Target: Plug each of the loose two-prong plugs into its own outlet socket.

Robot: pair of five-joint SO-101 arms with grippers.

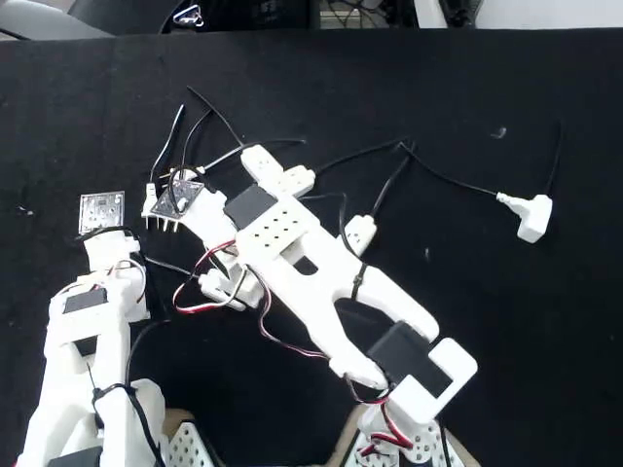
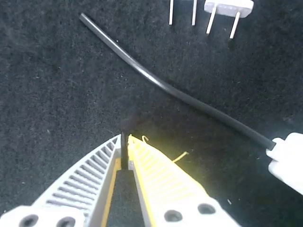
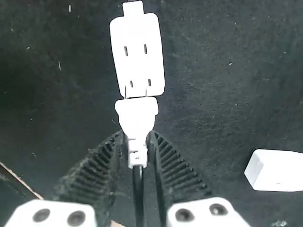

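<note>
Plug (image 3: 136,111), clamped in the right gripper (image 3: 136,138), meets the outlet block (image 3: 137,52) with prongs just short of the slots; a skewed push could slide the loose block, while the left gripper (image 2: 124,138) is shut on nothing.

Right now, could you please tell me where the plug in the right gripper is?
In the right wrist view, the plug is clamped in the right gripper, its prongs at the near end of the white outlet block.

Matt black cloth covers the table (image 2: 57,71); the plug (image 3: 136,116) and outlet socket (image 3: 137,52) are smooth white plastic, the cord (image 2: 189,101) glossy black
</note>
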